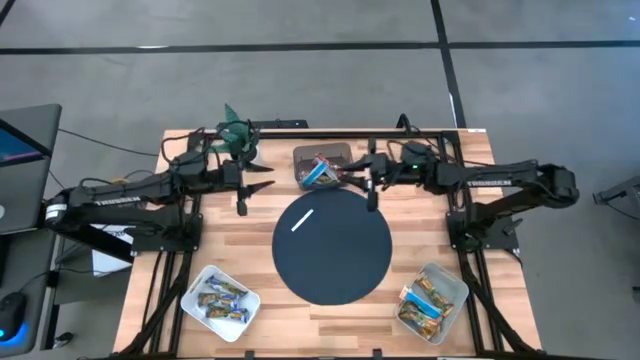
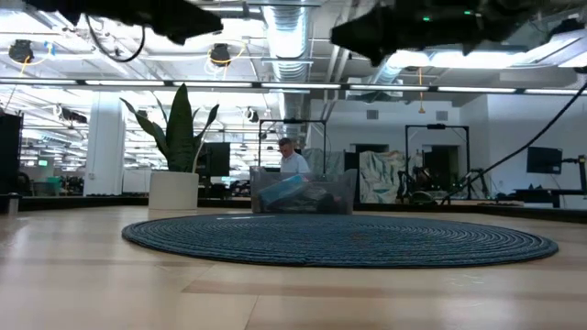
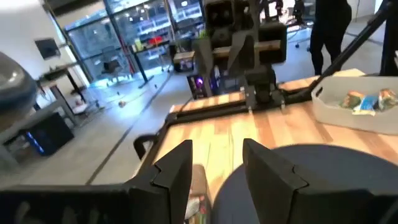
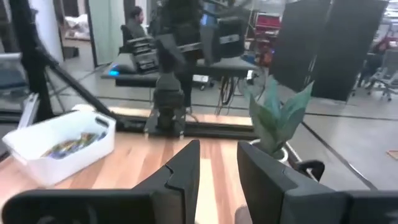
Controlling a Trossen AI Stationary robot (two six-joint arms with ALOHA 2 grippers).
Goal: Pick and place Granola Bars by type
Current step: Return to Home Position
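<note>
Three bins on the worktop (image 1: 232, 245), all Granola Bars (image 1: 318, 172) are in bins, none loose. The dark bin (image 1: 335, 150) sits at the far edge, just beyond the round mat (image 1: 335, 262); it holds a small pile, with blue-white and red wrappers showing. The low view shows the same bin past the mat with blue wrappers inside.

The white bin (image 1: 212, 270) is at the near left corner and holds several bars, wrappers yellow-brown with some blue. The gray bin (image 1: 458, 285) is at the near right corner and holds several bars, orange-yellow mostly; the exact count is unclear in both.

A white stick (image 1: 303, 220) lies alone on the mat. A plant (image 1: 237, 130) stands at the far left.

The left pincer (image 3: 217, 152) is held in the air left of the dark bin, fingers apart, nothing between them. The right pincer (image 4: 219, 149) is in the air right of the dark bin, fingers apart, nothing held. A person (image 2: 292, 160) is in the room beyond.
</note>
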